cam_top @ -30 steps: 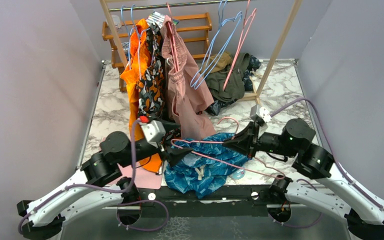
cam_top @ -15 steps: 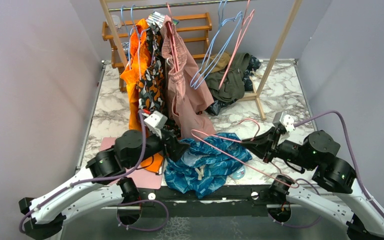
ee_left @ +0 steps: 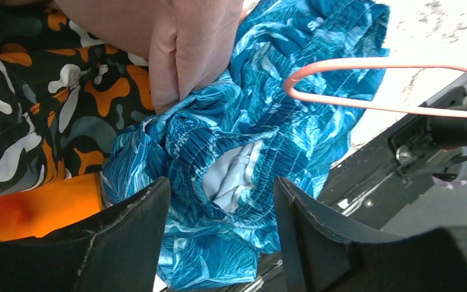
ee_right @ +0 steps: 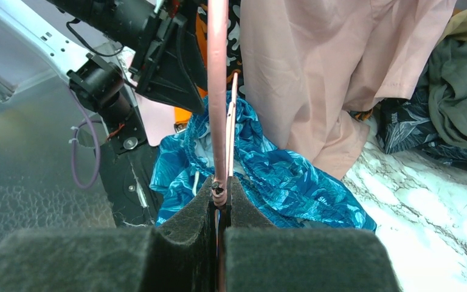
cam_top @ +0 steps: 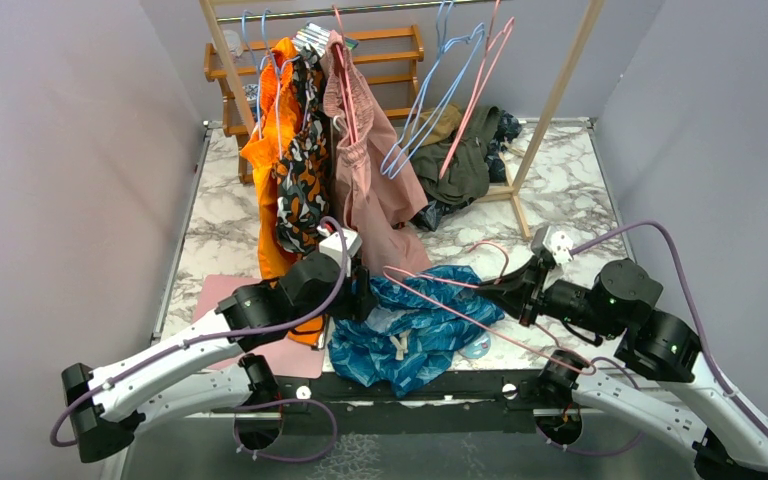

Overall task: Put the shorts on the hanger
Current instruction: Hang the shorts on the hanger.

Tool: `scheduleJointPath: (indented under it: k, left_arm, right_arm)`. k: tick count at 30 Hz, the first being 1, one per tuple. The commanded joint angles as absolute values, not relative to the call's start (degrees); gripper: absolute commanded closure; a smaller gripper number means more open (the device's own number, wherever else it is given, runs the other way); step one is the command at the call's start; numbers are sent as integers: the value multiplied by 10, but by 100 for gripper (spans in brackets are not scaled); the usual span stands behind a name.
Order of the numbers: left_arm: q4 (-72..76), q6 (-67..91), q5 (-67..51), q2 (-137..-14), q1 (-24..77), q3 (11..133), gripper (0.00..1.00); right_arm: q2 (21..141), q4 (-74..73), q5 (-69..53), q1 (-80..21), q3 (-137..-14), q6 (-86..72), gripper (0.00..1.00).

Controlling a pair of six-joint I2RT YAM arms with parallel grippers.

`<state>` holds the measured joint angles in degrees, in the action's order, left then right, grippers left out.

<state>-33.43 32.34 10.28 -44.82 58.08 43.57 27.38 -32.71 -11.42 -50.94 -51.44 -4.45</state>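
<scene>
At the near edge of the bench (cam_top: 580, 180), the blue leaf-print shorts (cam_top: 410, 330) lie crumpled, and the pink hanger (cam_top: 450, 305) is held slanted over them. The right jaws are clamped on the hanger's wire. The left jaws stand apart astride the gathered waistband (ee_left: 219, 152), not closed on it. The waistband is best pinched through one layer only, so that the opening can be spread for the hanger. Counted: one pair of blue shorts, one gripped hanger, one pink pair (cam_top: 370, 170) and one orange-black pair (cam_top: 295, 160) hung behind.
</scene>
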Motion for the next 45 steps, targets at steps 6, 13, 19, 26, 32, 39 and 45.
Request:
scheduleJointPath:
  k: [6, 13, 19, 26, 32, 39, 45]
  left_arm:
    - [-347, 326, 126, -512, 579, 432, 51]
    - [-346, 319, 137, -519, 579, 427, 80]
    - [-358, 323, 141, -493, 579, 445, 100]
    - [-369, 328, 136, -477, 579, 461, 100]
    - [-370, 330, 130, -475, 579, 472, 100]
    - [-368, 334, 102, -475, 579, 497, 100]
    - [-362, 344, 80, -465, 579, 507, 100]
  right_arm:
    - [278, -322, -127, -512, -510, -34, 99]
    - [282, -323, -145, -512, -511, -29, 99]
    - [301, -342, -208, -512, -537, -10, 99]
    - [330, -363, -242, -512, -553, 11, 99]
    - [359, -348, -248, -512, -544, 18, 99]
    - [400, -268, -245, -512, -531, 16, 99]
    - [450, -199, -232, -512, -504, 6, 99]
